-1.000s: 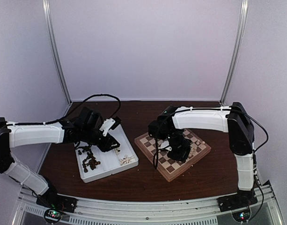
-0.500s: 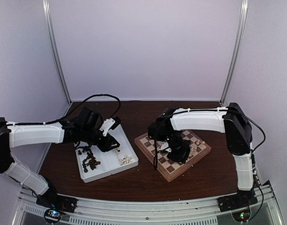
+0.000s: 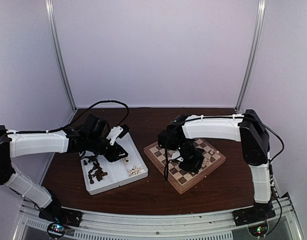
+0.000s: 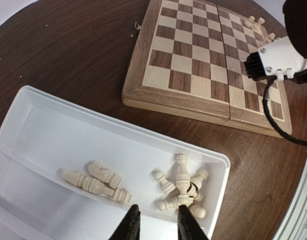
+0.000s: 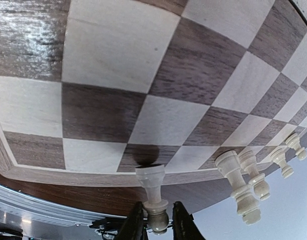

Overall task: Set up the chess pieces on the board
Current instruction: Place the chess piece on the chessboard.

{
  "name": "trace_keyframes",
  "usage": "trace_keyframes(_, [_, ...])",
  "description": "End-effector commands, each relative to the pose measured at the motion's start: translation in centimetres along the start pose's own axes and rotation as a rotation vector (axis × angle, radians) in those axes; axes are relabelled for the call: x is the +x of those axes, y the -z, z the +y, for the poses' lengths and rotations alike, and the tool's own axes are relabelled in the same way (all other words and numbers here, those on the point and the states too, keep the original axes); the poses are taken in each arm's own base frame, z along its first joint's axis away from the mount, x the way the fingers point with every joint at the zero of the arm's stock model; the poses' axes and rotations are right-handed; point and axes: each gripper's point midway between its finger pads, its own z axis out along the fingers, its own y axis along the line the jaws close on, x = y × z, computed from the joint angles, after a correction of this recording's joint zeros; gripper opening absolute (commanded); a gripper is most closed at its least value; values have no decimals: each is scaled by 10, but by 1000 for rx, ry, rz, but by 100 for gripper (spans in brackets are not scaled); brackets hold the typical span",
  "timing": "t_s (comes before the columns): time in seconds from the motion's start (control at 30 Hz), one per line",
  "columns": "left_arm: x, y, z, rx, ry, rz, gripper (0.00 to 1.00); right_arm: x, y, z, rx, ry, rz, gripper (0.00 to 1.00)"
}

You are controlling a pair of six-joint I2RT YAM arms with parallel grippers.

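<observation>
The right gripper (image 3: 192, 161) hovers low over the chessboard (image 3: 181, 184), with a few cream pieces (image 3: 209, 159) just to its right. The left gripper (image 3: 116, 153) hangs above the white tray (image 3: 100, 189) (dark pieces (image 3: 96, 172) heaped to its left, loose cream pieces (image 3: 136, 170) to its right).

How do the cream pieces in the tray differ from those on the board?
The tray pieces lie on their sides in two loose heaps; the board pieces stand upright in a row. One board piece sits between the fingers of the right gripper; no tray piece is held. Both sets are cream.

Both arms reach forward, left end effector (image 4: 157, 211) and right end effector (image 5: 157, 209) each narrowly parted.
</observation>
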Motion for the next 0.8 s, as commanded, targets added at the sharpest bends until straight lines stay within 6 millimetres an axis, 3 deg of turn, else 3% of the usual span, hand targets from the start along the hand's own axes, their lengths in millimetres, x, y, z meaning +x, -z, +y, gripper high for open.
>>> trace_keyframes(0.0, [-7,5,1,-5,-15,-32,26,-6,5,-5,38,8,-15,21])
trace_keyframes(0.3, [-8,5,1,-9,-20,-35,26,-8,9,-5,36,8,-24,24])
trace_keyframes(0.5, [-10,7,0,-5,-21,-41,26,-9,15,-4,20,5,-52,39])
trace_keyframes(0.77, [-14,13,0,-13,-29,-54,26,-15,42,-7,-10,-29,-185,47])
